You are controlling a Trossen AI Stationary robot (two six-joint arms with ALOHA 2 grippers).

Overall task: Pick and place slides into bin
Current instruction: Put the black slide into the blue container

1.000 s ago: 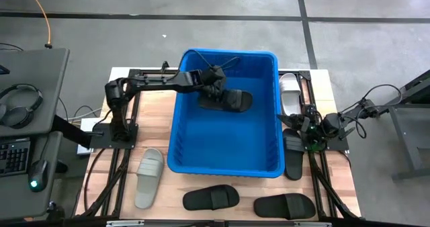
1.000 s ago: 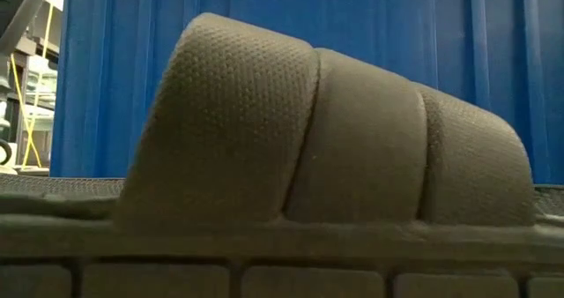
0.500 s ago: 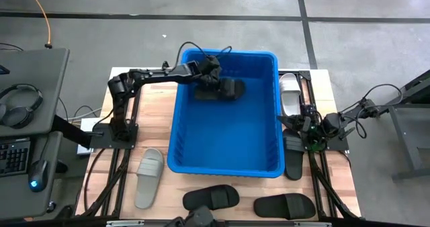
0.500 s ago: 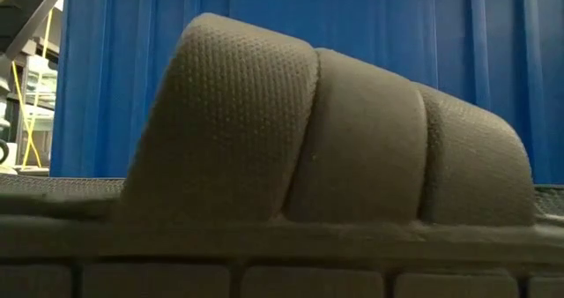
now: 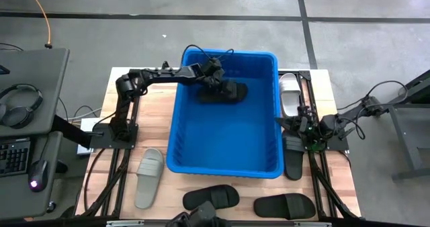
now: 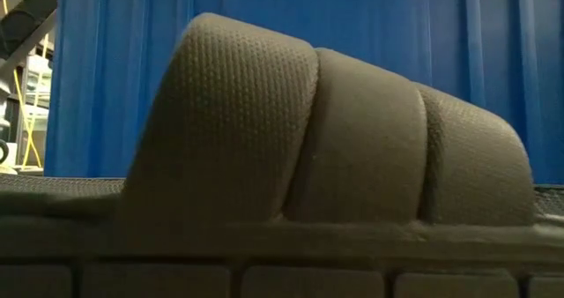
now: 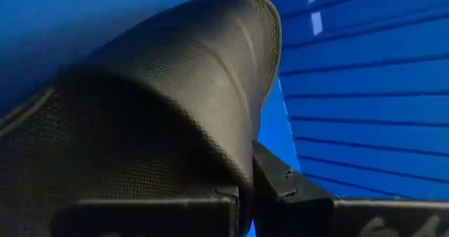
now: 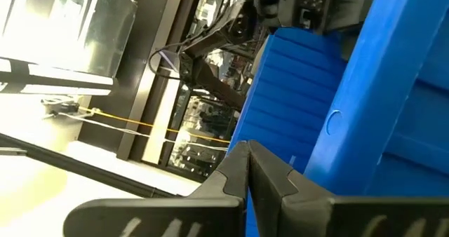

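The bright-blue bin [image 5: 172, 161] stands mid-table. My left gripper [image 5: 213, 79] reaches into its far left part and is shut on a black slide [image 5: 230, 91], whose strap fills the left wrist view [image 7: 175, 104]. My right gripper [image 5: 294, 125] waits shut and empty at the bin's right side; it also shows in the right wrist view [image 8: 247, 168]. On the table lie a grey slide [image 5: 149, 176], two black slides [image 5: 211, 197] [image 5: 285, 205] at the front, a white slide [image 5: 290, 93] and a black one [image 5: 293, 154] at the right. My left gripper holds the black slide by its wide strap: the strap's edge [image 7: 245, 174] runs down between the two fingers [image 7: 295, 198]. The arm comes from the table's left, over the bin's rim. Whether the slide's sole touches the bin's floor, I cannot tell.
The low view shows a black slide's strap [image 6: 335, 130] close up, with the bin's ribbed wall [image 6: 441, 33] behind it. Bare wood lies left of the bin, around the grey slide. A desk with headphones [image 5: 20, 106] stands off the table's left.
My left gripper has carried the black slide inside the bin toward the far edge and a little to the left, staying shut on it. The right arm has kept still.
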